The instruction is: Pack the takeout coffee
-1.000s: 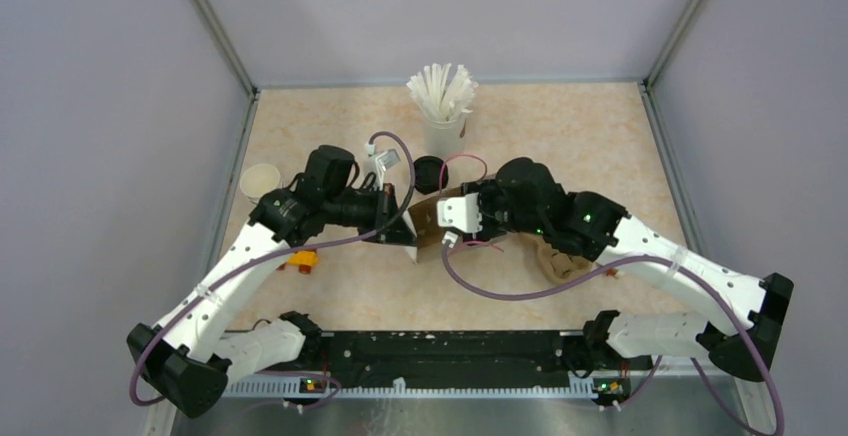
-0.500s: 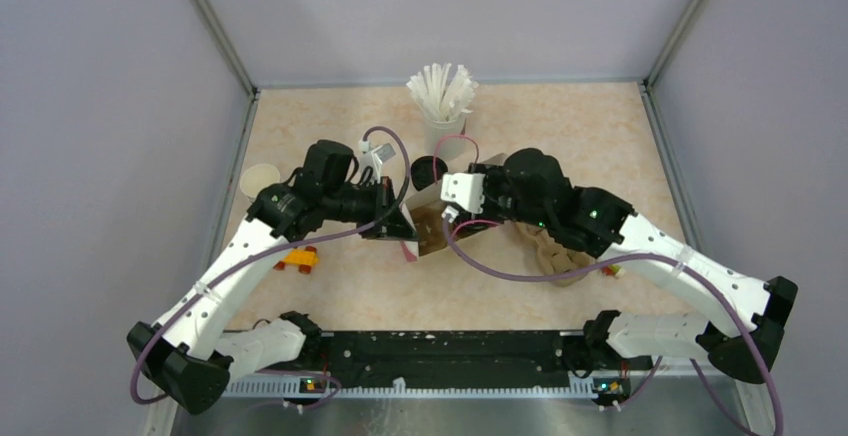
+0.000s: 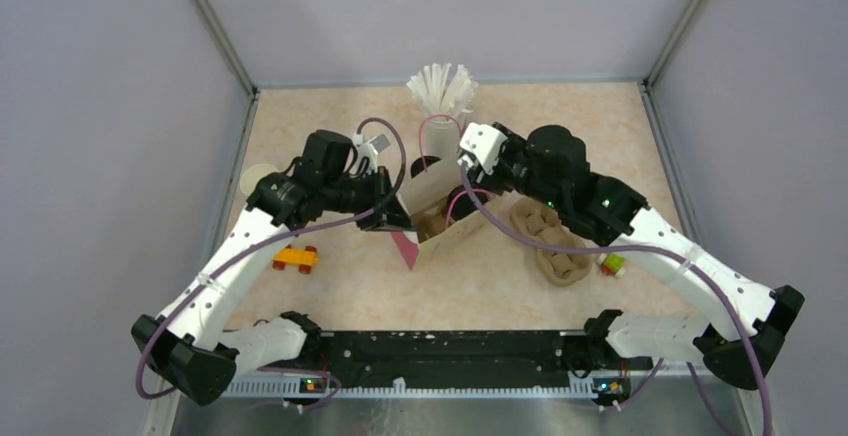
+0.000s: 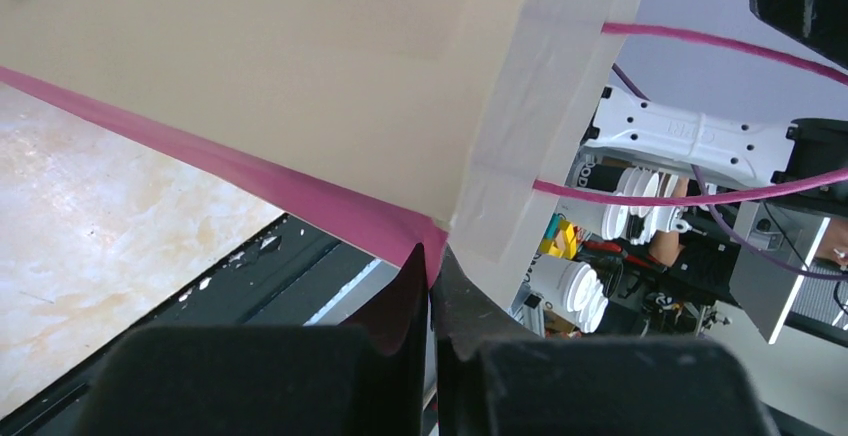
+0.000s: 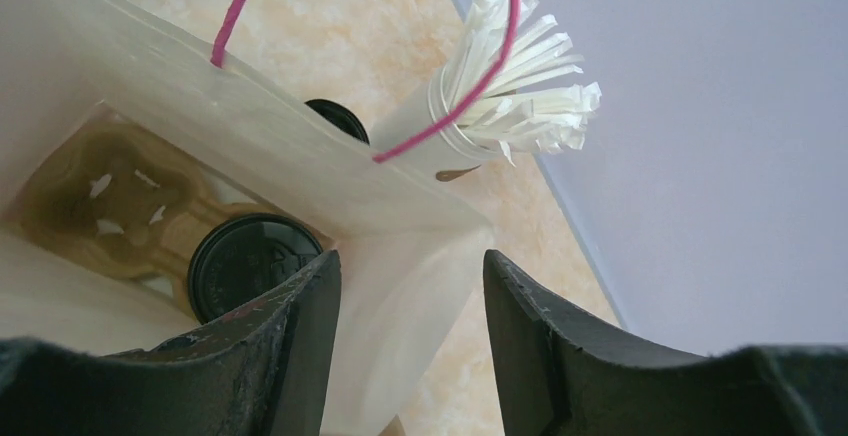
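Inside the paper bag point(image 3: 432, 188), lately stood upright, the takeout coffee point(image 5: 250, 261) is lodged; bag edge is pinched by left gripper point(image 4: 432, 291), right gripper point(image 5: 410, 266) is parted.

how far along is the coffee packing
Done: one lidded coffee sits in the carrier inside the bag. In hand: the left fingers pinch the bag's corner, and the right fingers stand apart above the bag. Left: a second black-lidded cup stands outside, behind the bag, and may need packing too.
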Robot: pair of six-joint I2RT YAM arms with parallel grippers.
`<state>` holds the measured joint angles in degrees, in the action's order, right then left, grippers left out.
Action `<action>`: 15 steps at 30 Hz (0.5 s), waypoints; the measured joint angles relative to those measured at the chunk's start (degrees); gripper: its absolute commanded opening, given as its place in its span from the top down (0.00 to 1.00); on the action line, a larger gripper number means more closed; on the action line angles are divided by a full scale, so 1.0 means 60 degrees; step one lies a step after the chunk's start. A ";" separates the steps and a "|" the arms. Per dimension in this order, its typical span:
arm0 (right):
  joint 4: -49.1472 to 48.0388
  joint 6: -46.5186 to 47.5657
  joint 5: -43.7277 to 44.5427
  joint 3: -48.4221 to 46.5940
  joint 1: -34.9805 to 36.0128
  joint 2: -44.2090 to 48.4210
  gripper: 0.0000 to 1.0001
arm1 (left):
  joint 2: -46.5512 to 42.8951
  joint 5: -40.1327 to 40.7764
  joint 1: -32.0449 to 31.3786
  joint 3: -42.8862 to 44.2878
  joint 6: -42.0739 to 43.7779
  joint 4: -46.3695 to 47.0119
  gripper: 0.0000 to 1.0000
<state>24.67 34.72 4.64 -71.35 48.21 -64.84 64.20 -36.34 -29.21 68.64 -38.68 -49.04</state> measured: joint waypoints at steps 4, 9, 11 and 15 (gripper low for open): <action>-0.0270 -0.0506 0.0124 0.0000 -0.0149 0.0000 0.46 | 0.0171 0.0069 0.0135 0.0299 -0.0007 -0.0266 0.90; -0.0637 -0.1100 0.0561 -0.0004 -0.0251 0.0000 0.45 | 0.0426 0.0237 0.0244 0.0586 0.0000 -0.0448 0.81; -0.0900 -0.1366 0.0889 -0.0004 -0.0262 0.0000 0.44 | 0.0488 0.0302 0.0288 0.0641 0.0007 -0.0488 0.79; -0.1406 -0.2280 0.1475 -0.0007 -0.0568 -0.0007 0.44 | 0.0557 0.0481 0.0375 0.0911 0.0036 -0.0761 0.73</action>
<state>16.23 21.04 13.50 -71.40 44.80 -64.88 67.55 -33.45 -26.96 74.11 -38.46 -53.60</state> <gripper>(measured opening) 0.556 0.227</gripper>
